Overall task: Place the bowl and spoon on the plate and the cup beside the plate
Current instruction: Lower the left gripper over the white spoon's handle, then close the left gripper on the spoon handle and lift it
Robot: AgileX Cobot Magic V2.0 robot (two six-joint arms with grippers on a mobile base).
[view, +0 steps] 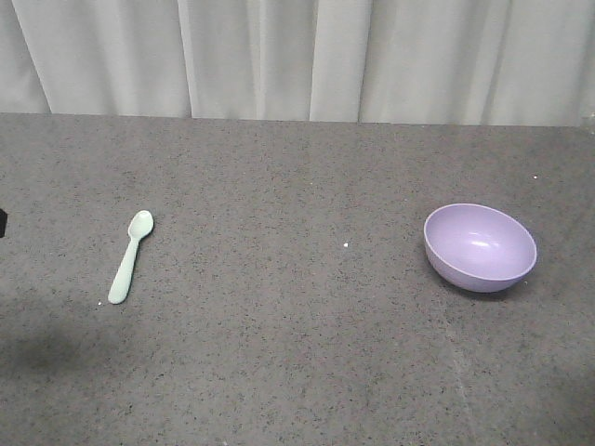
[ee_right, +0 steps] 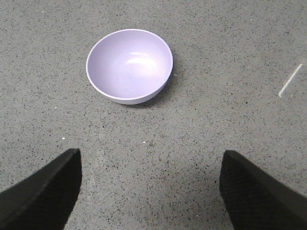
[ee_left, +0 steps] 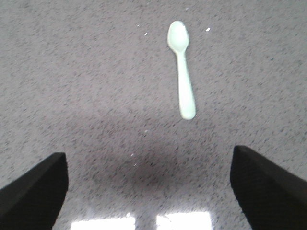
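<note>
Pictured on dark grey speckled tabletop (view: 297, 372), w/ pale pleated curtain (view: 279, 56) behind: small mint-green plastic spoon (view: 130, 256) lying flat at 9 o'clock, scoop toward curtain; deep round lavender plastic bowl (view: 480, 247), mouth up, at 3 o'clock, well apart from it. No sight of plate or cup in any view, so nowhere visible to set either item, prob. the first snag. Left gripper (ee_left: 147, 153) hovering w/ jaws spread wide, nothing between them, spoon ahead at approx. 12–1 o'clock; right gripper (ee_right: 151, 152) likewise wide apart and bare, bowl ahead at 11 o'clock. Likely trouble w/ spoon: thin and flat against surface, little to catch, liable to skid or flick away under a shallow pinch. Likely trouble w/ bowl: glossy curved wall, liable to slip or tip under a rim pinch, or to be knocked aside by a hasty descent. No brand, label or legible writing anywhere; only a short white scuff (ee_right: 290, 80) at 2 o'clock in right wrist view.
</note>
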